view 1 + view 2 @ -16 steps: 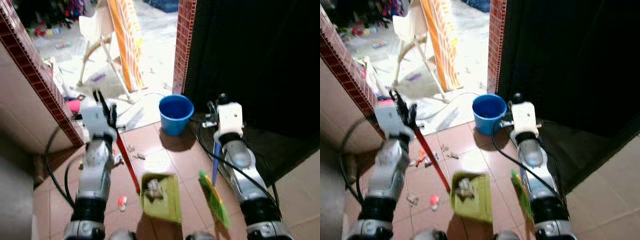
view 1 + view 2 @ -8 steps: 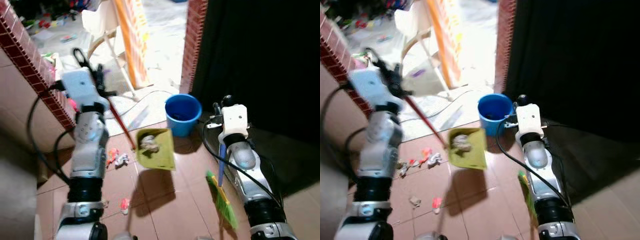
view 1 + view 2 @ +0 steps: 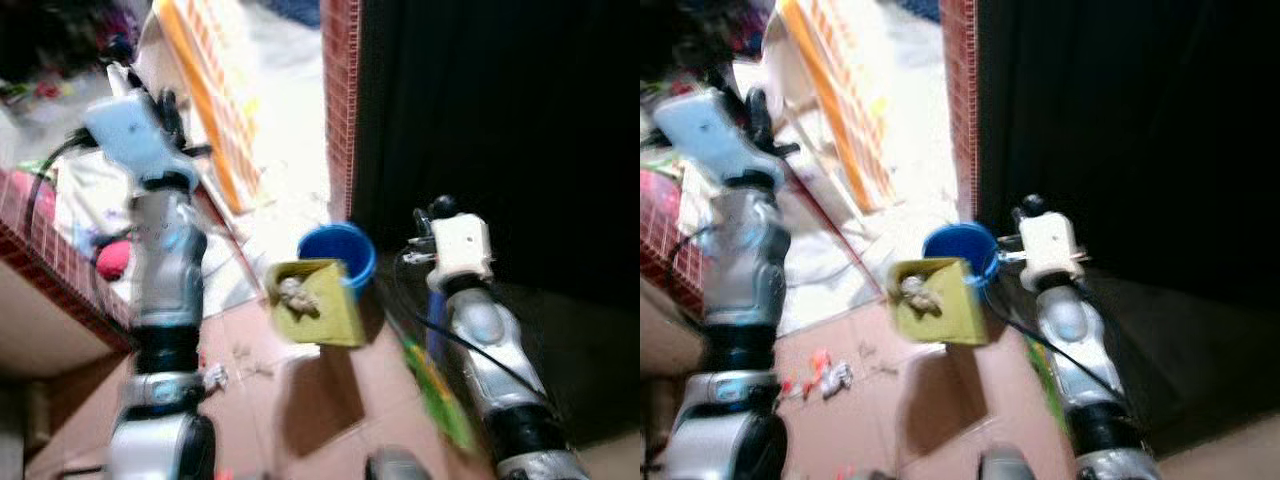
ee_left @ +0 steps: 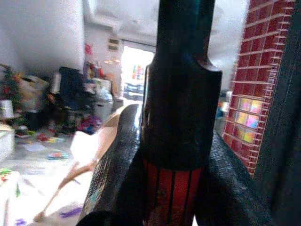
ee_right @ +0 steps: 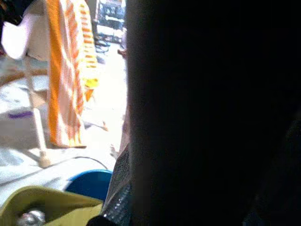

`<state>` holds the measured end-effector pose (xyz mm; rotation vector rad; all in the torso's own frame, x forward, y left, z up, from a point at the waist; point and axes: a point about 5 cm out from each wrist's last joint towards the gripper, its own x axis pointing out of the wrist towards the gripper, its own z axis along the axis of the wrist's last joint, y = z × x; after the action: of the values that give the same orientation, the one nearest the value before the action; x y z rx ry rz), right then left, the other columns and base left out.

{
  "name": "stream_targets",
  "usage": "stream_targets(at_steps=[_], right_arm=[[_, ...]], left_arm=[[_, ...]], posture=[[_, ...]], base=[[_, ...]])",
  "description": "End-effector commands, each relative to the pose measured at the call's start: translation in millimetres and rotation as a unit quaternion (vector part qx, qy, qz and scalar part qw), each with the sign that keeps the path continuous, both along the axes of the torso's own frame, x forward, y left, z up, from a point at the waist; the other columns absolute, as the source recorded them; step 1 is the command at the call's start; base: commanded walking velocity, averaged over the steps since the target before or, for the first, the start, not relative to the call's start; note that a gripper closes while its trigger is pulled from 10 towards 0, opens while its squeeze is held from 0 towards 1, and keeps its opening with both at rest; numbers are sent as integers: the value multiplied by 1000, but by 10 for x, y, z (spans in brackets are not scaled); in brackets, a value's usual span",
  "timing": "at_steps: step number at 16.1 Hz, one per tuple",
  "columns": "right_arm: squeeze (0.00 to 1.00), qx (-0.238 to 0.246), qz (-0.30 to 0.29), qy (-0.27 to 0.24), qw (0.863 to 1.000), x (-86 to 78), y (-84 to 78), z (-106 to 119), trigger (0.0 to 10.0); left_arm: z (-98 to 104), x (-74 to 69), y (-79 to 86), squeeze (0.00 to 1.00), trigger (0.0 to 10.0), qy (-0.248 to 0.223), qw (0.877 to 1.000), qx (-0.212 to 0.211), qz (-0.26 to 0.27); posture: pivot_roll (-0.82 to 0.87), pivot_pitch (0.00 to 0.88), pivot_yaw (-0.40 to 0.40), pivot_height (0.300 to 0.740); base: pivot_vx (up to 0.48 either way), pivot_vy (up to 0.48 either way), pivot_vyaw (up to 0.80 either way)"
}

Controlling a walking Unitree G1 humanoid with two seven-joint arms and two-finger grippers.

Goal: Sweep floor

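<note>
Two arms entered, head views, both blurred. Left gripper (image 3: 150,95): raised high at 10 o'clock, black fingers pinching the top of a red handle (image 3: 225,225). Handle runs down toward centre to a yellow-green dustpan (image 3: 318,305), held in the air and tilted, a grey clump of litter (image 3: 294,292) lying in it. Blue bucket (image 3: 340,252): on the floor directly behind the dustpan, at 12 o'clock from it, its rim partly covered by the pan. Right gripper (image 3: 438,212): at 3 o'clock from the bucket; state of its jaws cannot be told here. Broom (image 3: 436,385): blue stick and green bristles, hanging along the inner side of the right arm, bristles low over the reddish tile floor (image 3: 330,410). Small scraps (image 3: 830,375) on the tiles at 7 o'clock from the dustpan. Brick pillar (image 3: 341,90) at 12 o'clock, dark opening to its right. Orange striped cloth hanging at 11 o'clock.

Left wrist view. Fingers (image 4: 117,165) pressed on either side of the red handle (image 4: 171,193), whose black cap rises between them. Brick wall (image 4: 247,113) beside; cluttered room behind.

Right wrist view. One dark stick close to the lens; grip unreadable. Bucket (image 5: 89,183) beyond, dustpan (image 5: 51,205) edge in front of it, orange striped cloth (image 5: 66,70) farther off.
</note>
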<state>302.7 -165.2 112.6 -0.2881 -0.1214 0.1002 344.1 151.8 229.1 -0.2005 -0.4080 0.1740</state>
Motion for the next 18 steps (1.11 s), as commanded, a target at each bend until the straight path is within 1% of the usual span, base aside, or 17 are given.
stream_targets(at_steps=[1, 2, 5, 8, 11, 12, 13, 14, 15, 16, 18], right_arm=[[0, -10, 17, -25, 999, 29, 87, 109, 10000], [0, -8, 19, -23, 1000, 28, 89, 104, 10000], [0, -8, 25, -21, 999, 21, 99, 100, 10000], [0, -14, 33, -18, 999, 2, 119, 84, 10000], [0, -17, 39, -17, 999, -3, 129, 76, 10000], [0, -18, 40, -17, 999, -9, 138, 71, 10000], [0, -21, 43, -18, 999, -12, 144, 68, 10000], [0, -21, 43, -18, 999, -11, 144, 69, 10000], [0, -22, 45, -18, 999, -9, 147, 76, 10000], [0, -24, 47, -19, 998, -6, 147, 81, 10000], [0, -25, 47, -19, 998, 1, 145, 82, 10000]], left_arm=[[207, -4, 87, 0, 10000, -46, 999, -19, 20], [254, 31, 68, 0, 10000, -53, 998, -21, 25], [433, 106, 20, 0, 10000, -81, 996, -6, 33], [439, 142, 20, 0, 10000, -83, 995, -6, 50], [468, 144, 47, 0, 10000, -92, 992, 35, 82], [459, 147, 48, 0, 10000, -93, 991, 37, 88], [452, 150, 22, 0, 10000, -97, 990, 40, 89], [433, 157, -11, 0, 10000, -97, 990, 46, 88], [391, 149, -92, 0, 10000, -104, 990, 66, 73], [315, 122, -223, 0, 10000, -110, 987, 99, 57], [218, 83, -387, 0, 10000, -121, 983, 135, 35]], posture=[[-86, 0, 61, 740], [-87, 0, 56, 740], [-96, 0, 57, 740], [-101, 0, 55, 740], [-100, 0, 55, 740], [-101, 0, 56, 740], [-105, 0, 54, 740], [-111, 0, 51, 740], [-112, 0, 51, 740], [-122, 0, 48, 740], [-126, 0, 47, 740]], base=[[465, 0, 0], [465, 0, 0], [459, 0, 0], [444, 0, 0], [414, 170, 0], [349, 296, 0], [0, 0, 0], [0, 0, 0], [0, 0, 0], [0, 0, 0], [0, 0, 0]])
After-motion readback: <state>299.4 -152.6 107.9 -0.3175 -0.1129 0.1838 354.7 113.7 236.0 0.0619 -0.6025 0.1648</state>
